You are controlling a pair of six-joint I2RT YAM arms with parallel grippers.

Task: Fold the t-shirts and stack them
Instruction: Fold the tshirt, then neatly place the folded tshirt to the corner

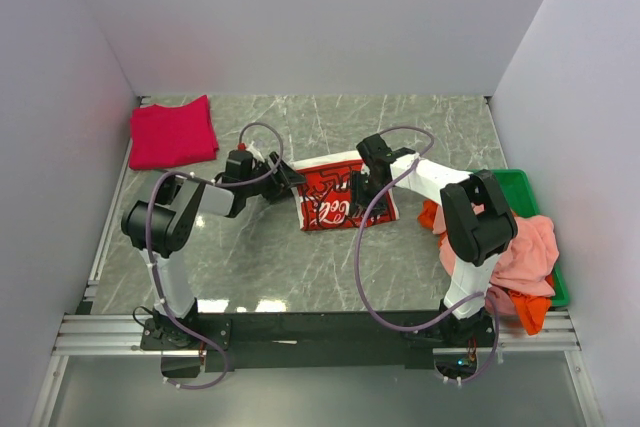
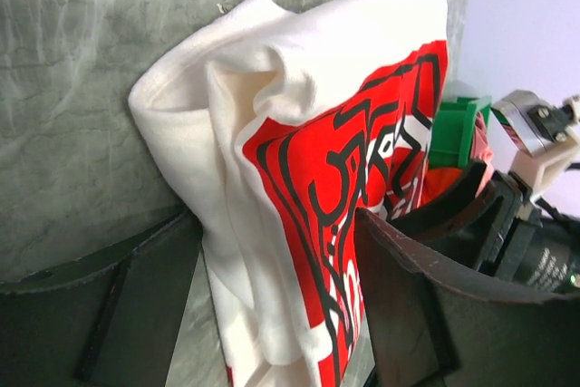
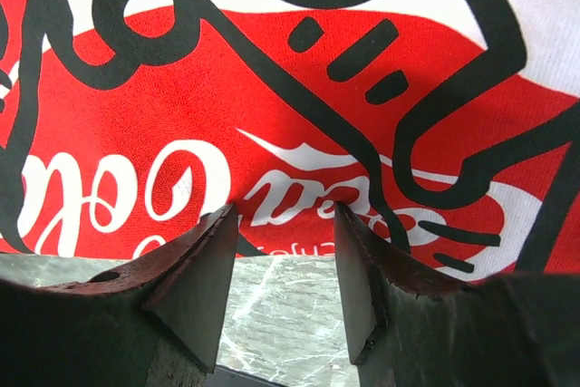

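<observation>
White t-shirt (image 1: 335, 202) with a red logo print lies partly folded at the middle of the grey marble-pattern table (image 1: 300, 267), seen from overhead. The left gripper (image 1: 283, 175) sits at its left edge and the right gripper (image 1: 364, 187) over its right part. A folded crimson t-shirt (image 1: 172, 132) lies well apart at the far left. A salmon-pink t-shirt (image 1: 528, 247) and an orange t-shirt (image 1: 530, 312) spill over a green bin (image 1: 515, 179) on the right.

Left wrist view: the left gripper (image 2: 276, 224) has its fingers spread wide, straddling a bunched, doubled edge of the white t-shirt (image 2: 272, 115). They do not appear to press it.

Right wrist view: the right gripper (image 3: 284, 215) is spread partway, its tips at the printed hem of the white t-shirt (image 3: 272, 88). Bare table shows between them and no cloth is caught.

Likely risks: the left fingers could close on only some of the layers, so the fold would pull open when lifted. The right tips, low at the hem, could scrape the table or miss the cloth. Uneven pulls by the two arms could skew the fold.
</observation>
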